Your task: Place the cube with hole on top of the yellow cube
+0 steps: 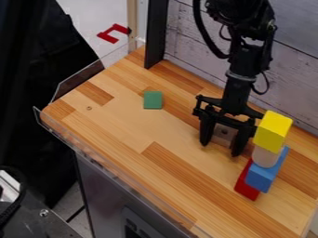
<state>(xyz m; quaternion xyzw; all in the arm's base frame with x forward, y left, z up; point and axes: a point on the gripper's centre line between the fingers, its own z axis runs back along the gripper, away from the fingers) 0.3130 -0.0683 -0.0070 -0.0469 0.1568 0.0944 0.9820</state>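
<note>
My black gripper (221,148) hangs down over the table, right of centre, its fingers closed around the small wooden cube with a hole (223,134). The cube's dark hole faces the camera, and the fingers cover part of its sides. To the right stands the yellow cube (272,132), at the top of a stack and higher than the gripper's tips. It rests tilted in view on a pale rounded block (265,157).
Under the pale block are a blue block (266,173) and a red block (247,185), close to the gripper's right side. A green block (153,100) lies at the back left of the wooden table (118,125). A clear guard (112,171) runs along the left edge.
</note>
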